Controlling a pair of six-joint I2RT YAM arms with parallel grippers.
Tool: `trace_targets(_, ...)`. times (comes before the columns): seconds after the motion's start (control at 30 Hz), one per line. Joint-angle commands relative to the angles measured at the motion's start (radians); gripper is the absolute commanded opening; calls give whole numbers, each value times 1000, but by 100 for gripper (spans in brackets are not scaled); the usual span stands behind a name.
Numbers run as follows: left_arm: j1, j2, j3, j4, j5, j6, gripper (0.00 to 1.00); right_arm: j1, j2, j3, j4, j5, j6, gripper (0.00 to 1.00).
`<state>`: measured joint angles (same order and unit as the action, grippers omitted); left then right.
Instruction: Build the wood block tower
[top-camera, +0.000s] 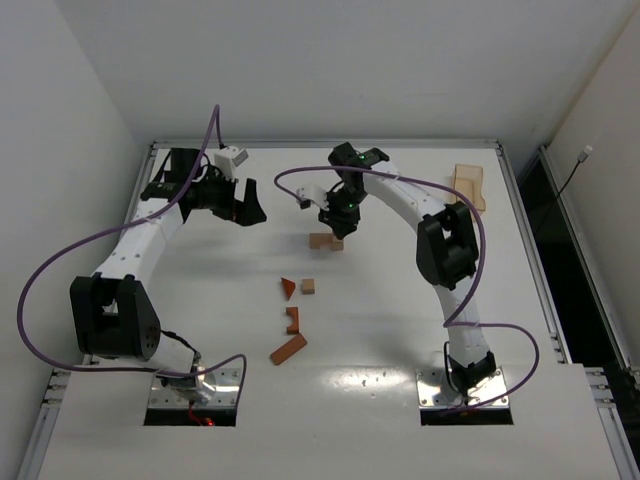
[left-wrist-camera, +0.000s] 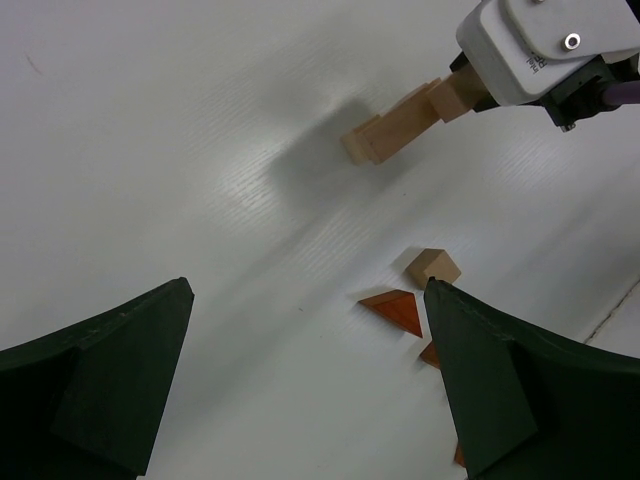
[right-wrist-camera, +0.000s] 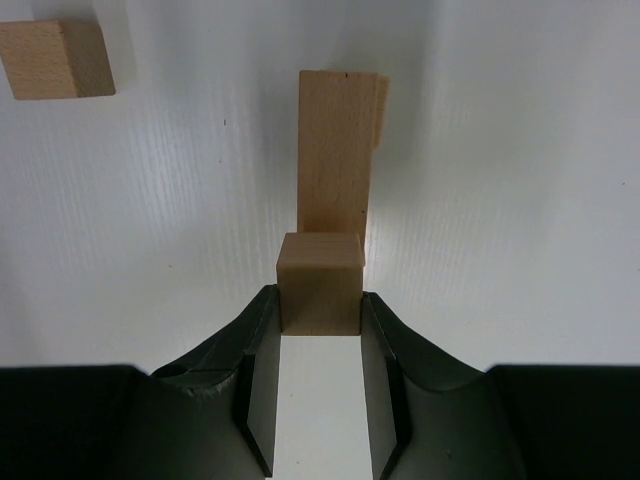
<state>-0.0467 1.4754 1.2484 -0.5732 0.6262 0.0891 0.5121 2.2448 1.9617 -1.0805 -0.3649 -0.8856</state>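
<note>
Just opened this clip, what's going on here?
The right gripper is shut on a small tan cube, holding it at one end of a tan bar that rests on other tan blocks. Whether the two touch is unclear. The left gripper hangs open nearby, holding nothing. A red triangle, a second tan cube, a red L-piece and a red bar lie loose, not yet used.

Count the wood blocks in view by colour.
Tan: more than 3 – held cube in the right gripper, loose cube, long bar, support blocks under the bar
Reddish-brown: 3 – triangle, L-shaped piece, brown bar
Total: more than 6
</note>
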Motion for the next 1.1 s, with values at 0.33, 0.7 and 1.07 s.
trace_targets(0.33,19,-4,25,30,40,3,100,-6,30,52,1,-16,8,5)
trace_targets(0.7,28,-4,25,30,49,3,100,-6,39,62,1,-6,17,18)
trace_targets(1.07,28,-4,25,30,49,3,100,-6,30,62,19,3,36,38)
